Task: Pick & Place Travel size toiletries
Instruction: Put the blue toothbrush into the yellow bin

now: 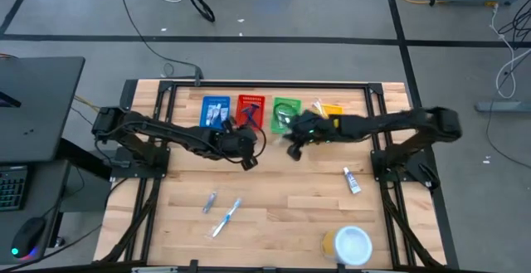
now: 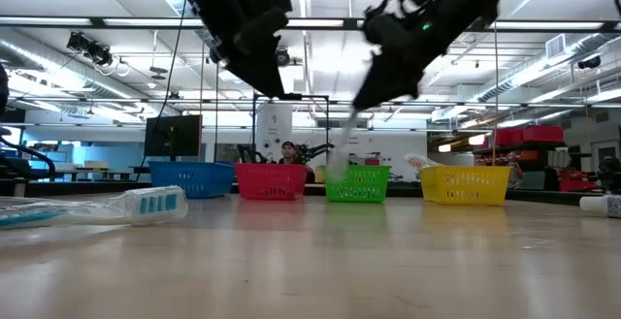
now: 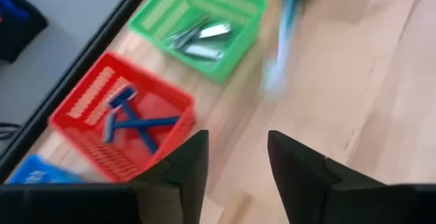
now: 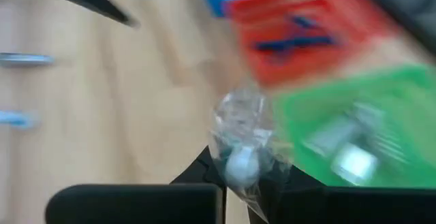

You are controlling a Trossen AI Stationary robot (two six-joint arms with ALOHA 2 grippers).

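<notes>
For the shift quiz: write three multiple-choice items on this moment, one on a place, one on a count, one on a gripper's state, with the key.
1. Where do the blue razors lie?
A. in the red basket
B. in the yellow basket
C. on the bare table

2. How many coloured baskets stand in the row at the table's far edge?
A. two
B. four
C. six

3. What is the right gripper doing?
A. standing open and empty
B. shut on a clear packet
C. shut on a basket's rim

Key: 1 A, the left wrist view shows them crossed inside the red mesh. 2 B, the low view shows blue, red, green and yellow. 3 B, the right wrist view shows the packet pinched between its fingers.
</notes>
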